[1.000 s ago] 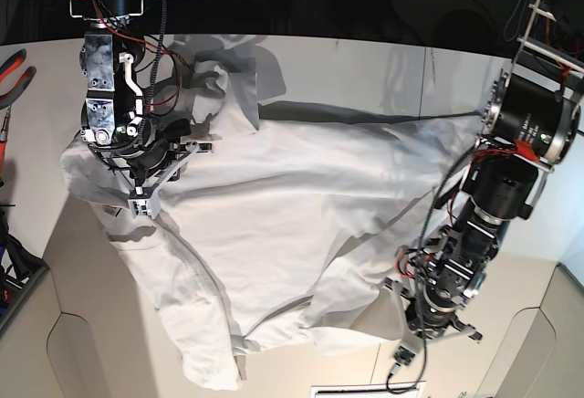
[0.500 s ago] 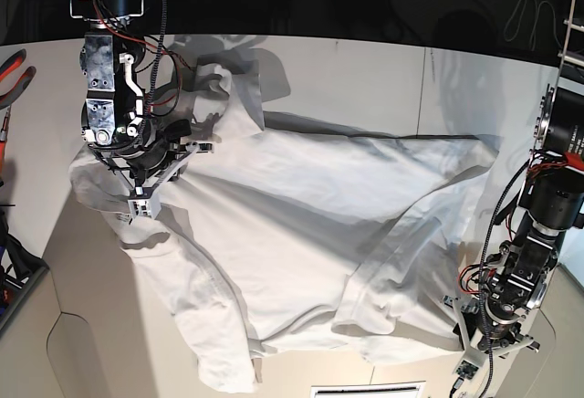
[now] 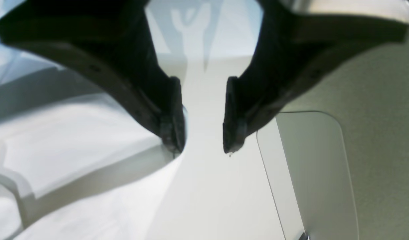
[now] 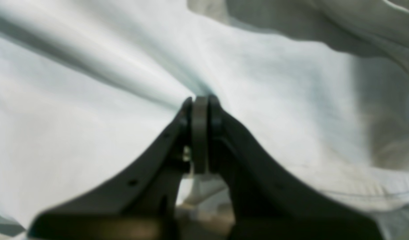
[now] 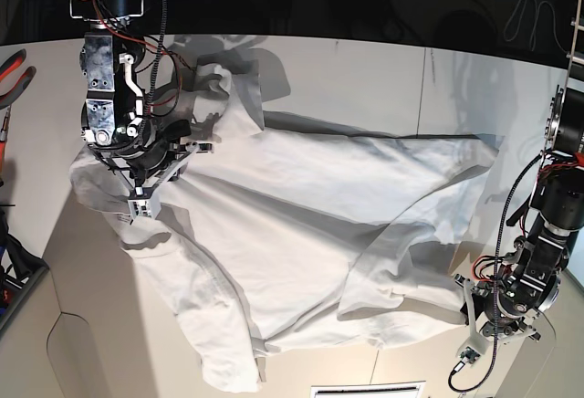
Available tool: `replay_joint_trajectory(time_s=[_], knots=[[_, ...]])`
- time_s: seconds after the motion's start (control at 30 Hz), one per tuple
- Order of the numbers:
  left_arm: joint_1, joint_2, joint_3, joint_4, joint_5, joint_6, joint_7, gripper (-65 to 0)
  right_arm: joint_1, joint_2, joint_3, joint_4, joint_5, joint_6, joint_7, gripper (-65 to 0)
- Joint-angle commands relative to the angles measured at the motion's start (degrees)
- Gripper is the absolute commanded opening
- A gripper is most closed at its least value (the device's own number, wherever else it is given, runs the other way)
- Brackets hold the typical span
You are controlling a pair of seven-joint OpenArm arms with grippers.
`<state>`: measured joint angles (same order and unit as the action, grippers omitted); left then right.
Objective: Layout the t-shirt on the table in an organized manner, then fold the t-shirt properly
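The white t-shirt point(image 5: 292, 225) lies spread and wrinkled across the table point(image 5: 365, 78). My right gripper point(image 5: 139, 208), on the left of the base view, is shut on a pinch of the t-shirt's cloth near a sleeve. In the right wrist view its fingertips point(image 4: 200, 103) press together with t-shirt point(image 4: 91, 133) fabric pulled taut from them. My left gripper point(image 5: 467, 329) hovers low at the front right, just past the t-shirt's edge. Its jaws stand open with nothing between them, and bare table point(image 3: 207, 200) shows through the left gripper point(image 3: 201, 133). The t-shirt point(image 3: 58, 140) edge lies beside one finger.
Red-handled pliers point(image 5: 14, 74) lie at the far left edge. Rounded cut-outs point(image 5: 82, 361) mark the table's front edge, one of them right by my left gripper point(image 3: 311, 173). A thin dark seam point(image 5: 424, 88) crosses the table at the back right.
My left gripper carried the t-shirt's edge toward the right of the base view, opened and let it go. The cloth now lies stretched wider. The right gripper has kept its hold in place.
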<state>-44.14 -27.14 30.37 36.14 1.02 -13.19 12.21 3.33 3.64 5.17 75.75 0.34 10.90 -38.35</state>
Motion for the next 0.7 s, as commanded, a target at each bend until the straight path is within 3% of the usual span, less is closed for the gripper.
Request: replay_joint_trajectory(time_s=[0.0,0.2,0.27,0.33,0.4,0.43,0.47,0.5,0.6,0.67], knots=[[-2.4,-0.9,-0.3,0.7,0.1,0.6,-0.7,-42.2,-0.1,0.3,0.1,-0.2,-1.5,-0.8,-3.3,-64.0],[-2.5,-3.0,-0.3,0.7,-1.9,-8.7,-4.0,-42.2,-0.2,0.3,0.1,-0.2,-1.5,-0.6,-3.7,-64.0],[-2.5,-3.7,-0.3,0.7,-3.6,-8.9,-6.4,-42.2,-0.2,0.3,0.1,-0.2,-1.4,-0.6,-3.7,-64.0],[-2.5,-4.2,-0.3,0.7,-4.7,-2.9,-8.0,-42.2,0.0,0.3,0.1,-0.2,-1.4,-0.6,-3.7,-64.0],[-2.5,-4.3,-0.3,0.7,-6.4,5.4,-8.2,-42.2,0.0,0.3,0.1,-0.2,-1.4,-0.6,-3.7,-64.0],[-2.5,-4.3,-0.3,0.7,-7.7,6.9,-7.9,-42.2,0.0,0.3,0.1,-0.2,-1.4,-0.6,-3.7,-64.0],[-2.5,-4.2,-0.3,0.7,-9.0,6.3,-6.9,-42.2,0.0,0.3,0.1,-0.2,-1.4,-0.6,-3.7,-64.0],[-2.5,-4.0,-0.3,0.8,-10.5,3.8,-5.5,-42.2,0.0,0.3,0.1,-0.2,-1.4,-0.6,-3.7,-64.0],[-2.3,-2.0,-0.3,0.8,-13.8,-10.3,-1.6,-42.2,0.0,0.3,0.1,-0.2,-1.4,-0.6,-3.6,-64.0],[-2.3,0.4,-0.3,0.8,-15.4,-17.1,0.6,-42.2,0.0,0.3,0.1,-0.2,-1.4,-0.6,-3.5,-64.0]])
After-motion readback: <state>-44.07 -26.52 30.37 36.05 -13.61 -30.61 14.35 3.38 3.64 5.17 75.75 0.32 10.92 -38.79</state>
